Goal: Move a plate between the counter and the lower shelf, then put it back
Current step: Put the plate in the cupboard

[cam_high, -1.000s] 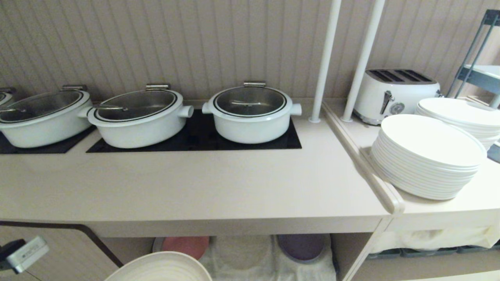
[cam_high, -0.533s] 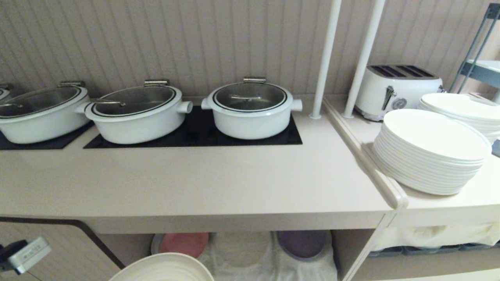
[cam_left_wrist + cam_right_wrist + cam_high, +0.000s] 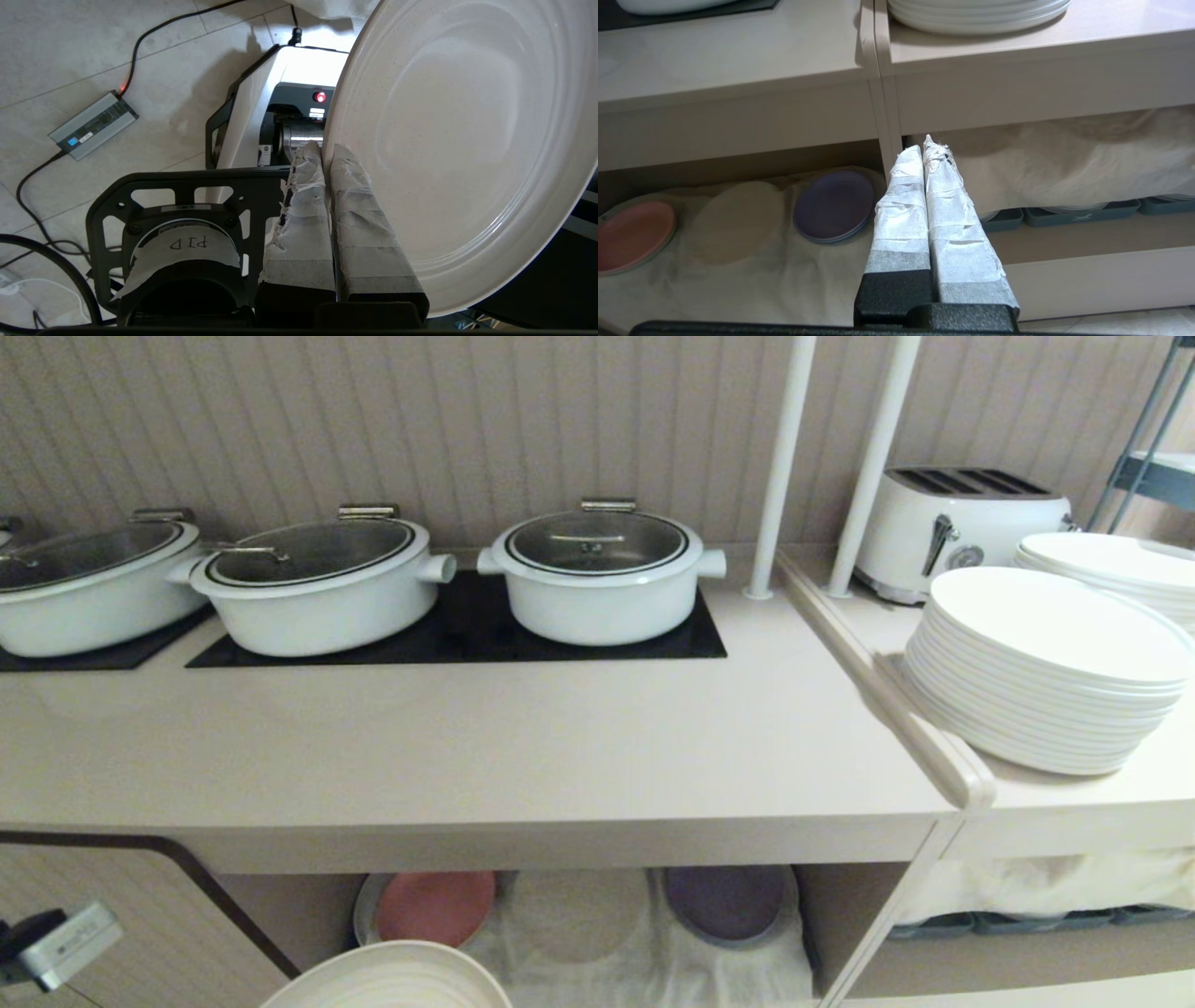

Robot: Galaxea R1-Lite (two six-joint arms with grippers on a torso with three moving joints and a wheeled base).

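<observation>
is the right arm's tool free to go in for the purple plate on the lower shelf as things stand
Probably yes. The right tool is shut and empty, in front of the beige lower shelf. The small round purple plate lies uncovered on the wrinkled white cloth, with nothing between them; the beige counter edge overhangs it.

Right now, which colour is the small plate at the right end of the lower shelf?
Purple plate, lying on the white cloth; the right wrist view shows it best.

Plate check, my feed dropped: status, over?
Left gripper shut on the plate rim, plate held below the counter edge. Right gripper shut, empty, facing the lower shelf. Pink plate and purple plate occupy shelf sides; cream plate in middle.
</observation>
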